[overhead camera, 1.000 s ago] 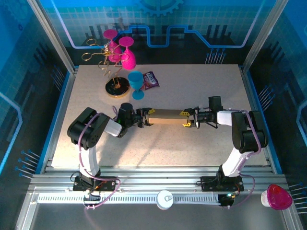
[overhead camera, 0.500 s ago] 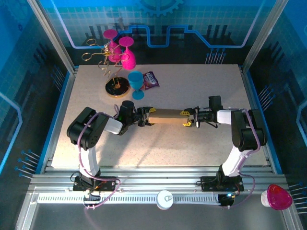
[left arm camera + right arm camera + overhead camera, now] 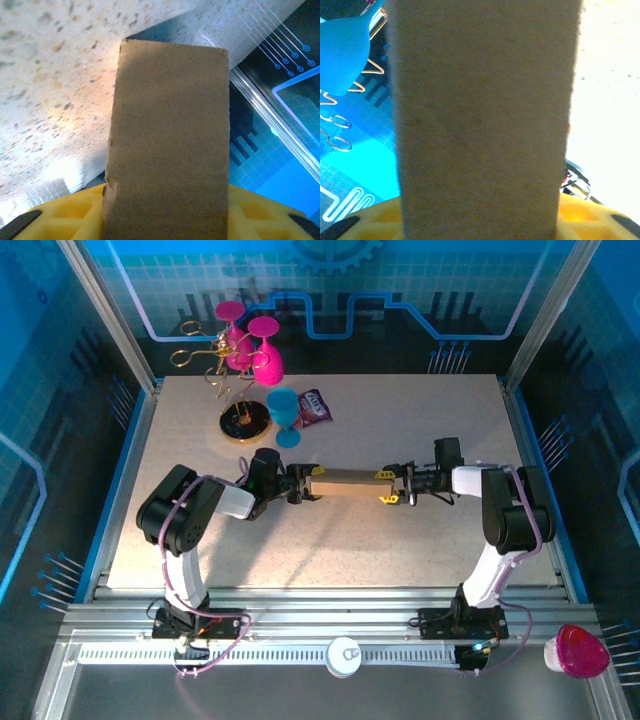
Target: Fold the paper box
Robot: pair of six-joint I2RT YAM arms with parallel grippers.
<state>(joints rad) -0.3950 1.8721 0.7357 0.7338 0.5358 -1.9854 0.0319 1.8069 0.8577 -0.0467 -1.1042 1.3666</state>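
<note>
The paper box (image 3: 348,480) is a plain brown cardboard piece stretched lengthwise between my two grippers at mid-table. My left gripper (image 3: 306,485) grips its left end and my right gripper (image 3: 392,486) grips its right end. In the left wrist view the paper box (image 3: 170,140) rises from between the yellow fingers (image 3: 65,216) of the left gripper (image 3: 167,222), with its far edge over the table. In the right wrist view the paper box (image 3: 480,115) fills the gap between the yellow fingers (image 3: 600,216) of the right gripper (image 3: 480,222).
At the back left stand a gold rack (image 3: 244,423) with pink goblets (image 3: 262,358), a blue cup (image 3: 284,412) and a purple snack packet (image 3: 315,407). The table (image 3: 420,540) has metal frame edges. A pink item (image 3: 578,650) lies off the table at the near right.
The box, held at both ends, has stayed in about the same place and looks narrower from above. Both grippers have barely moved.
</note>
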